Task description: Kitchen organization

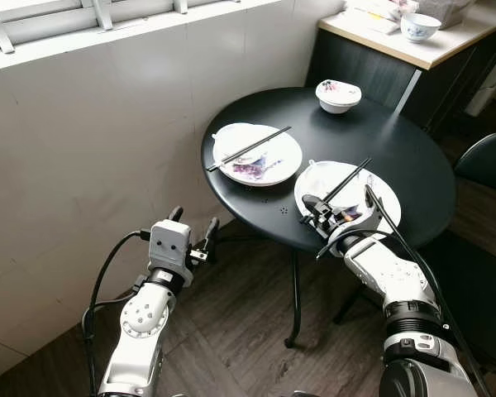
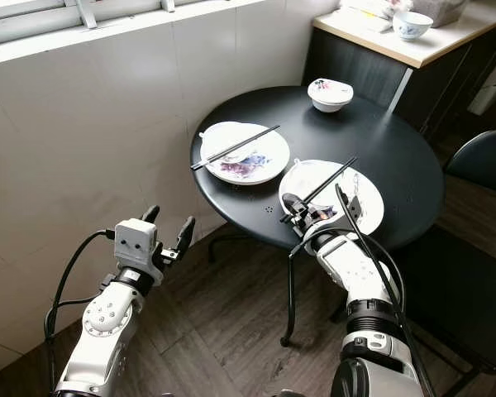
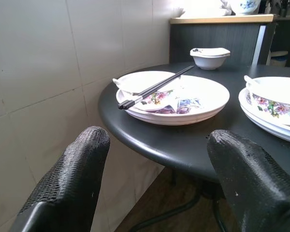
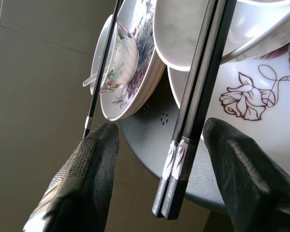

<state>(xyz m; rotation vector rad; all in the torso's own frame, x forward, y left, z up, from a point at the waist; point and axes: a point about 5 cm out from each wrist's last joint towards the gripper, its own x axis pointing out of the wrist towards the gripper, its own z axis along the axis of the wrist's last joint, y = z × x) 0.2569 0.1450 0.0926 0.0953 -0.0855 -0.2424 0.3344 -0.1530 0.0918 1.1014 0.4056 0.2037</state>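
A round black table [image 1: 397, 149] holds two white flowered plates. The left plate [image 1: 281, 161] carries a bowl and black chopsticks [image 1: 248, 149]. The right plate [image 1: 388, 207] also carries a bowl, with chopsticks [image 1: 347, 179] laid across it. A small bowl [image 1: 338, 95] stands at the far side. My right gripper [image 1: 318, 217] is open at the right plate's near rim, and in the right wrist view its fingers [image 4: 82, 183] flank the chopsticks' [image 4: 193, 111] near ends without touching them. My left gripper [image 1: 194, 218] is open in the air, below and left of the table edge, facing the left plate [image 3: 203, 104].
A white tiled wall [image 1: 83, 149] runs along the left. A counter [image 1: 446, 50] with a blue-patterned bowl [image 1: 419, 26] stands at the back right. A dark chair [image 1: 484, 161] sits right of the table. The table's thin leg [image 1: 294, 289] stands on wood floor.
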